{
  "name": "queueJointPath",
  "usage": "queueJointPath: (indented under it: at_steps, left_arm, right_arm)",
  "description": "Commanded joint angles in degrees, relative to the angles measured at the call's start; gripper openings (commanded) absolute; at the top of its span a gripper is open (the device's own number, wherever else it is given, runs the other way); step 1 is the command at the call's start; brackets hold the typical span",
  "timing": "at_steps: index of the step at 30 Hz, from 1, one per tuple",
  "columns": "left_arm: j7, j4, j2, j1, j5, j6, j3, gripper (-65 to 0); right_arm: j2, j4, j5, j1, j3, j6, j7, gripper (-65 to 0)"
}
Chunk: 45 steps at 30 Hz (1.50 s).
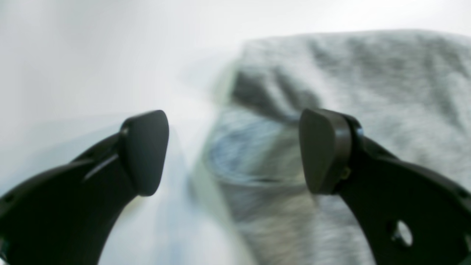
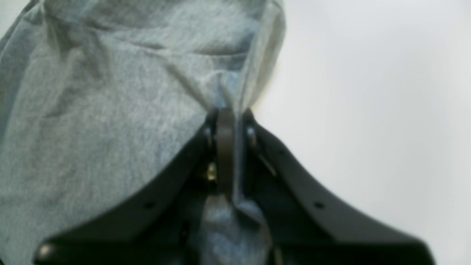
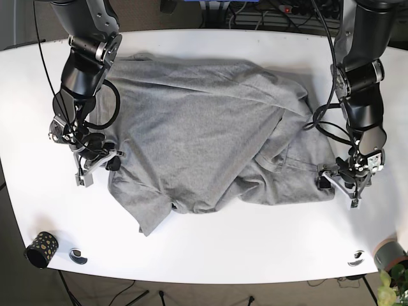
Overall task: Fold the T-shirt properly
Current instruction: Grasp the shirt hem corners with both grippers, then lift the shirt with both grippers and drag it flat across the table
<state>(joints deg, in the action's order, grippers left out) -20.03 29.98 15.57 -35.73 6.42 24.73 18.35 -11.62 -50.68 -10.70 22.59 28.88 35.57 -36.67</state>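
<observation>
- T-shirt [image 3: 210, 140] lies crumpled mid-table, unfolded.
- Right gripper [image 2: 225, 121] clamped on its right hem, prob. to drag it flat.
- Left gripper [image 1: 233, 151] spread wide, empty, near left edge; likely next grab.

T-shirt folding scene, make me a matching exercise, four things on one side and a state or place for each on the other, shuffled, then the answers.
Things:
1. left gripper
2. right gripper
3. T-shirt
4. dotted black cup

States or places:
A. spread rumpled across the white table
B. jaws apart, holding nothing
C. near a table corner
D. clamped on grey fabric

Pairs: 1-B, 2-D, 3-A, 4-C
</observation>
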Motion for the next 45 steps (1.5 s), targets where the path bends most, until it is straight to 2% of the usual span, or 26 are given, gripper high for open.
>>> queueJointPath:
  at_steps: [1, 8, 9, 11, 13, 16, 19, 21, 25, 29, 35, 39, 45]
  left_arm:
    - [-0.1, -0.1, 0.6, -1.4, -0.4, 0.5, 0.0, -12.6]
    - [-0.1, -0.4, -1.1, -2.3, -0.4, 1.3, 0.0, -13.5]
    - [-0.1, -0.4, -1.6, -2.4, -0.3, 2.2, 0.0, -15.6]
    - [-0.1, -0.4, -2.0, -2.5, -0.2, 3.2, 0.0, -22.4]
    - [-0.1, -0.4, -2.1, -2.5, -0.1, 3.4, -0.1, -34.4]
    - [1.8, -0.4, -2.1, -2.4, -0.1, 3.4, -0.1, -48.9]
    - [4.5, -0.4, -2.0, -2.3, -0.1, 3.4, -0.1, -60.1]
    - [4.7, -0.3, -1.9, -2.3, -0.1, 3.4, -0.1, -64.7]
    - [4.6, 1.5, -1.9, -2.3, -0.3, 3.8, 0.1, -65.0]
    - [4.2, 7.7, -1.9, -0.3, -0.5, 3.8, 0.4, -65.0]
    - [-2.3, 23.7, -3.5, 5.1, -0.6, 3.5, 0.4, -65.0]
    - [-4.5, 32.7, -5.5, 6.4, -0.5, 3.5, 0.4, -65.0]
    - [-7.5, 40.0, -5.9, 4.9, -0.5, 3.4, 0.2, -65.0]
  right_arm:
    - [-0.8, -1.2, -0.8, 1.5, 0.0, 0.25, 0.6, -62.8]
    - [-0.8, -1.2, -0.8, 1.5, 0.0, 0.25, 0.6, -62.8]
    - [-0.8, -1.2, -0.8, 1.5, 0.0, 0.25, 0.6, -62.8]
    - [-0.8, -1.2, -0.8, 1.5, 0.0, 0.25, 0.6, -62.8]
    - [-0.8, -1.2, -0.8, 1.5, 0.0, 0.25, 0.6, -62.8]
    - [-0.8, -1.2, -0.8, 1.5, 0.0, 0.25, 0.6, -62.8]
    - [-0.8, -1.2, -0.8, 1.5, 0.0, 0.25, 0.6, -62.8]
    - [-0.8, -1.2, -0.8, 1.5, 0.0, 0.25, 0.6, -62.8]
    - [-0.8, -2.4, -0.8, 1.5, 0.0, 0.25, 0.5, -62.9]
    - [-0.8, -8.0, -0.8, 1.2, 0.0, 0.25, -3.2, -62.9]
    - [-0.8, -16.4, -0.9, 0.3, 0.0, 0.34, -6.4, -62.9]
    - [-0.9, -19.4, -0.9, 1.1, -0.2, 0.34, -8.4, -62.9]
    - [-2.1, -23.6, -0.9, 4.8, -4.8, 0.34, -9.8, -62.9]
